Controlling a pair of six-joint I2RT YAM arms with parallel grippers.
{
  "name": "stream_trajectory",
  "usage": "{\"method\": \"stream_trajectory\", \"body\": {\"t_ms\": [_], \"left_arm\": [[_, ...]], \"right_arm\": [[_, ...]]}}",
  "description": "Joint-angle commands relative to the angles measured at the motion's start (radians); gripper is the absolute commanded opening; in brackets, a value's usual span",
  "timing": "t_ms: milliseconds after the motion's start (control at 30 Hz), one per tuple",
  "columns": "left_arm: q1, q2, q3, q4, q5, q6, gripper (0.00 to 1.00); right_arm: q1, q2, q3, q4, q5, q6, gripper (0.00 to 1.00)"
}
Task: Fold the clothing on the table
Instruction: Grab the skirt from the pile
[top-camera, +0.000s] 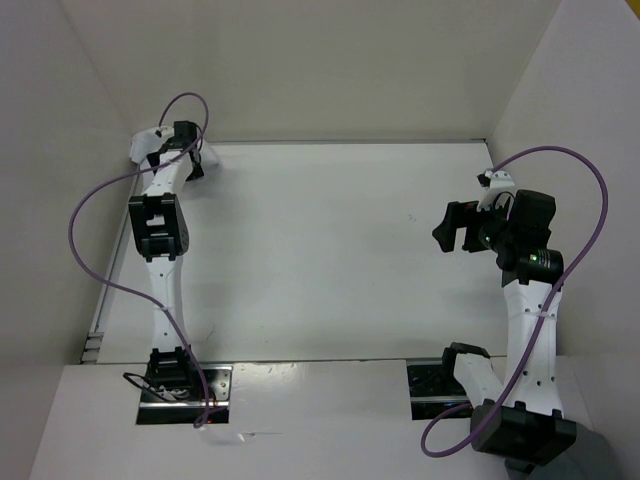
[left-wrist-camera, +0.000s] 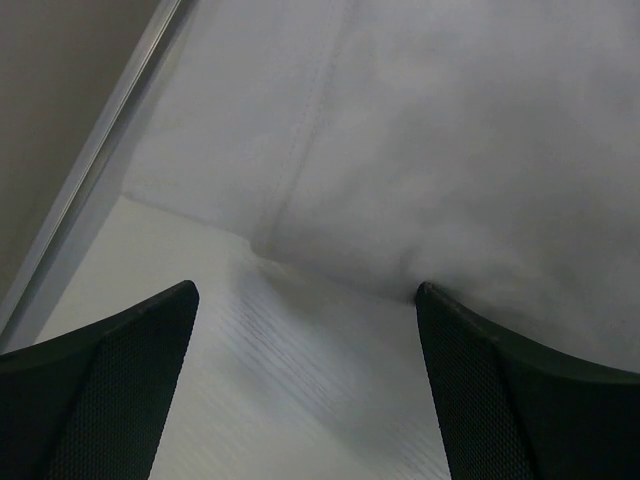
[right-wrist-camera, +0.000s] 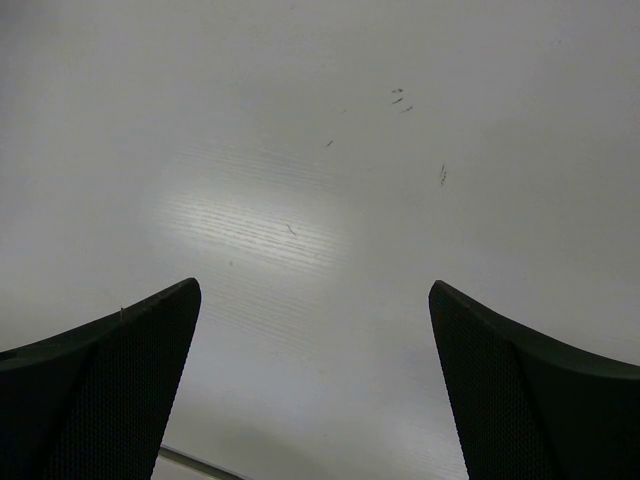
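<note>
My left gripper, jaws apart, faces the thin white fabric garment; I should pinch its near edge low against the matte white tabletop. My right gripper gapes too.

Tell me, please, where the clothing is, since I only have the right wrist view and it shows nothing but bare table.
Observer: The clothing lies in the far left corner of the table, where the left arm reaches.
Operator: Thank you. Is the left hand gripping it?
Observer: No. The left hand is open, with the clothing's edge just ahead of it and nothing gripped.
Operator: And where is my hand relative to all that?
Observer: The right hand hovers near the table's right edge, pointing left, across the table from the clothing.
</note>
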Motion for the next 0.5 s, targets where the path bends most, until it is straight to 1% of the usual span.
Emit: {"method": "stream_trajectory", "body": {"t_ms": [0,100,167,200,233,300,367,400,433,467], "left_arm": [[0.026,0.023,0.046,0.006,0.078,0.026,0.96],[0.036,0.043,0.055,0.006,0.099,0.037,0.95],[0.036,0.052,0.055,0.006,0.110,0.046,0.83],[0.047,0.052,0.041,0.015,0.119,0.046,0.76],[0.047,0.063,0.041,0.015,0.119,0.046,0.65],[0.047,0.073,0.018,0.015,0.119,0.046,0.36],[0.047,0.083,0.018,0.015,0.119,0.046,0.24],[0.047,0.083,0.007,0.015,0.128,0.046,0.10],[0.047,0.083,0.007,0.015,0.128,0.046,0.00],[0.047,0.083,0.007,0.000,0.128,0.034,0.00]], "right_arm": [[0.005,0.000,-0.005,0.029,-0.020,-0.014,1.00],[0.005,0.000,-0.005,0.029,-0.020,-0.014,1.00],[0.005,0.000,-0.005,0.029,-0.020,-0.014,1.00],[0.005,-0.010,-0.005,0.029,-0.020,-0.014,1.00],[0.005,-0.010,-0.005,0.029,-0.020,-0.014,1.00],[0.005,-0.010,-0.005,0.029,-0.020,-0.014,1.00],[0.005,-0.010,-0.005,0.029,-0.020,-0.014,1.00],[0.005,-0.010,-0.005,0.029,-0.020,-0.014,1.00],[0.005,-0.010,-0.005,0.029,-0.020,-0.014,1.00],[0.005,-0.010,-0.005,0.029,-0.020,-0.014,1.00]]}}
